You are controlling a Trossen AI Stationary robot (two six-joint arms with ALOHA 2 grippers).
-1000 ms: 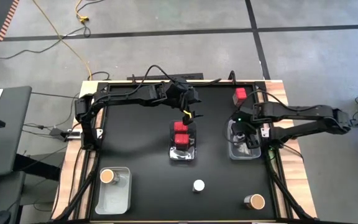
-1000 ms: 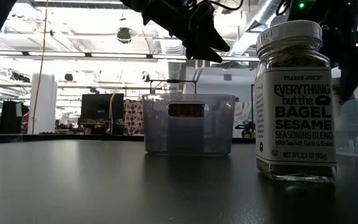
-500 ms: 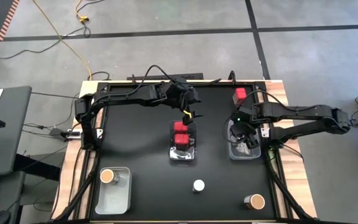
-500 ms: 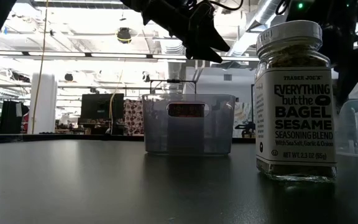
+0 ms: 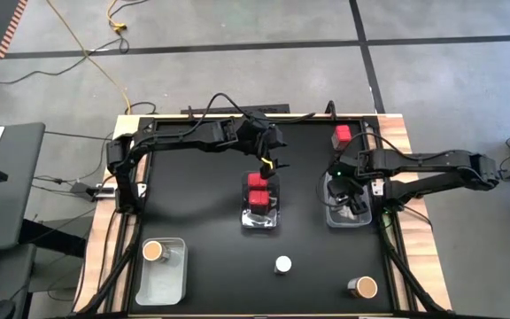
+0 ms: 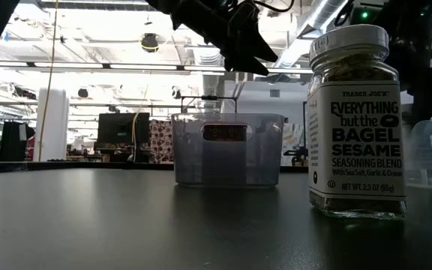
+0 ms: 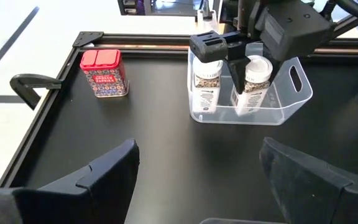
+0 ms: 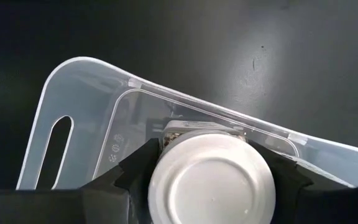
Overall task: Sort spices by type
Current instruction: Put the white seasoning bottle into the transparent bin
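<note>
My right gripper (image 5: pixel 339 184) reaches down into the clear right bin (image 5: pixel 361 220) and is shut on one of two white-lidded jars (image 7: pixel 205 81); the second jar (image 7: pixel 253 78) stands beside it. My left gripper (image 5: pixel 268 151) hovers open above the table, past the far end of the middle bin (image 5: pixel 273 221), which holds two red square-topped containers (image 5: pixel 258 188). A third red container (image 5: pixel 342 135) stands on the table near the far edge. Another white-lidded jar (image 5: pixel 282 264) stands near the front. One brown-topped jar (image 5: pixel 362 287) stands at the near right, another (image 5: pixel 153 252) in the left bin. My right gripper pinches the jar just below its round white lid (image 8: pixel 166 180), one finger (image 8: pixel 138 168) on each side. It comes from above, pointing down. The jar is upright inside the bin, close to a long side wall; whether its base rests on the bin floor I cannot tell.
The left bin (image 5: pixel 171 279) sits at the near left corner. Bare black table lies between the three bins and along the near edge. Raised rails border the table. Cables run from both arms at the far side.
My right gripper has edged slightly down over the right bin. The left arm has kept still.
</note>
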